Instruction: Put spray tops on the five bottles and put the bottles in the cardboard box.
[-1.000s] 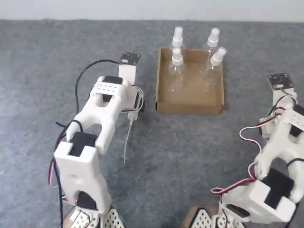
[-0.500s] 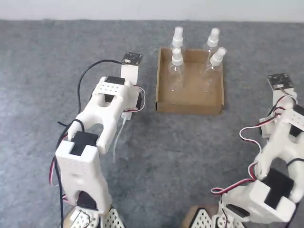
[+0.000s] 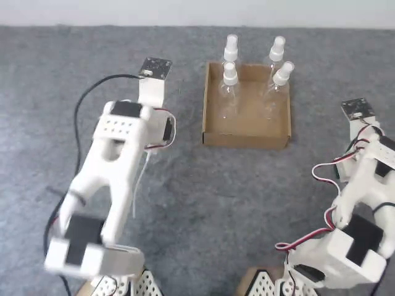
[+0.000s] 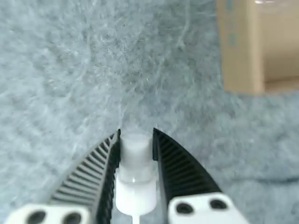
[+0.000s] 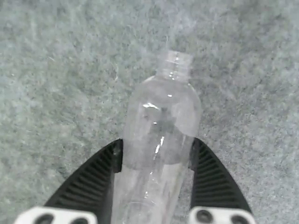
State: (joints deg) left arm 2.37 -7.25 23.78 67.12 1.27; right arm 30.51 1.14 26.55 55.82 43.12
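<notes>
Right hand [image 5: 156, 145]: closed round the body of a clear, uncapped bottle [image 5: 161, 126], a ribbed finger on each side, the threaded neck pointing away over the grey surface [image 5: 56, 70].
Left hand [image 4: 135, 140]: pinched shut on a white spray top [image 4: 136, 163], gripping it from both sides. In the high view the top's thin dip tube [image 3: 139, 185] dangles beneath the arm.
Left arm [image 3: 117, 154]: over the last second it has lifted and swung outward, so the dangling tube now hangs farther from the box's near corner than before.
Right arm [image 3: 364, 185]: hardly moved, only its wrist has drifted a little.
Cardboard box [image 3: 245, 140]: beyond both arms, with four capped bottles standing in it. Two are toward the middle [image 3: 230, 75] [image 3: 282, 73] and two are at the far wall [image 3: 231, 44] [image 3: 276, 46].
Meaning: four bottles look finished and the fifth is in two parts, one per hand, well apart. The lift probably starts the carry to the open neck — the tube must enter first, and it sways.
</notes>
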